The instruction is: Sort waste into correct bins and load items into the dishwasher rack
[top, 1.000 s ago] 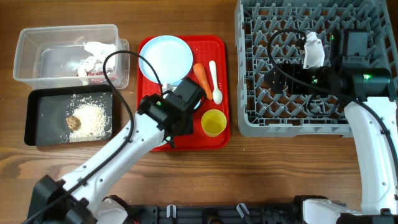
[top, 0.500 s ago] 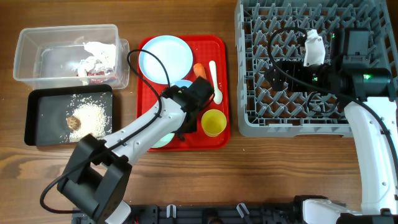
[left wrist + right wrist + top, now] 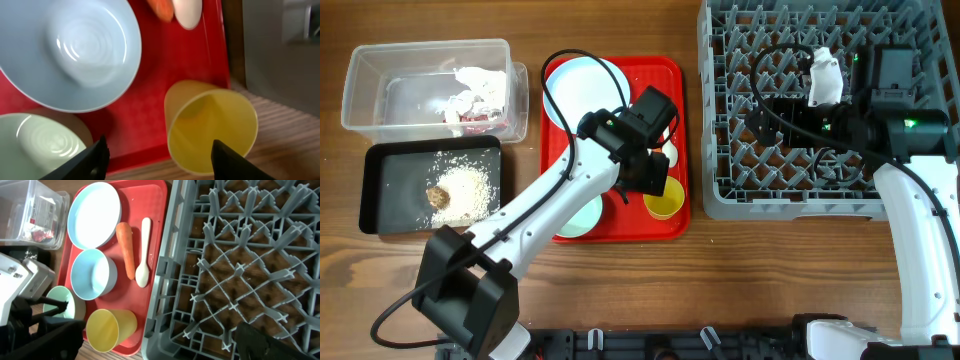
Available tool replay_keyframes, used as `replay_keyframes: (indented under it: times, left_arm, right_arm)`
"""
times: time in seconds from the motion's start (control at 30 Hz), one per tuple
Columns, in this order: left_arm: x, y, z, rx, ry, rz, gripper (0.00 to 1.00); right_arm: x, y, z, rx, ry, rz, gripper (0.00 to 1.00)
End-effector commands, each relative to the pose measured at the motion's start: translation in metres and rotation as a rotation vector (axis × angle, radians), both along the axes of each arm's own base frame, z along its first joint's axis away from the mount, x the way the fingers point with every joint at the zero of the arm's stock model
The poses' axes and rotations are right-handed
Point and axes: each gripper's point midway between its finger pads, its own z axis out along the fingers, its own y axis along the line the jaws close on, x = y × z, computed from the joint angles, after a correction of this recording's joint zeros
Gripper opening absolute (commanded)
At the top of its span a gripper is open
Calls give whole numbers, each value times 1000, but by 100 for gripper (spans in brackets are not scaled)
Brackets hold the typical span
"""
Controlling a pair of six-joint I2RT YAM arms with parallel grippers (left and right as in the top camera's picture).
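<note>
Left gripper (image 3: 161, 154) jaws wide apart, empty, over yellow cup (image 3: 210, 131) at lower right of red tray (image 3: 150, 125), tray lip just beside, carrot (image 3: 161, 7) and spoon (image 3: 187, 11) cut off at top, right gripper (image 3: 765, 120) over dishwasher rack (image 3: 720, 200), jaw opening indiscernible.

A flat red tray (image 3: 670, 72) (image 3: 145, 125) (image 3: 152, 200) is seen lying on a wooden table (image 3: 740, 285) (image 3: 282, 132), left of centre in the overhead view (its raised rim and rounded corners are plainly shown). The table's brown grain runs sideways.
</note>
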Motion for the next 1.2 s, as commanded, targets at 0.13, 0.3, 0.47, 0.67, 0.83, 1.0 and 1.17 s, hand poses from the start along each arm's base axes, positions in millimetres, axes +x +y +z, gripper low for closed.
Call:
replay_keyframes:
  times: [0.13,0.3,0.47,0.67,0.83,1.0,1.17]
  left_arm:
    - [-10,-13,-44,11,133,-84,41]
    - [-4,-16,-53,8,131,-76,6]
    - [10,-5,-28,-34,120,-21,4]
    - [41,-10,110,-755,98,-38,4]
    - [42,-6,212,-1314,53,-302,4]
    - [37,-7,221,-1359,58,-349,4]
    - [31,-18,218,-1346,68,-376,4]
  right_arm:
    - [-1,1,-3,-4,18,-4,100]
    - [-1,-2,-5,-17,22,-12,100]
    - [-1,-1,-5,2,36,-36,100]
    - [-23,74,56,414,-140,393,100]
    - [-46,132,98,570,-293,683,99]
    - [-61,172,114,596,-351,812,85]
    - [-53,176,128,619,-392,798,79]
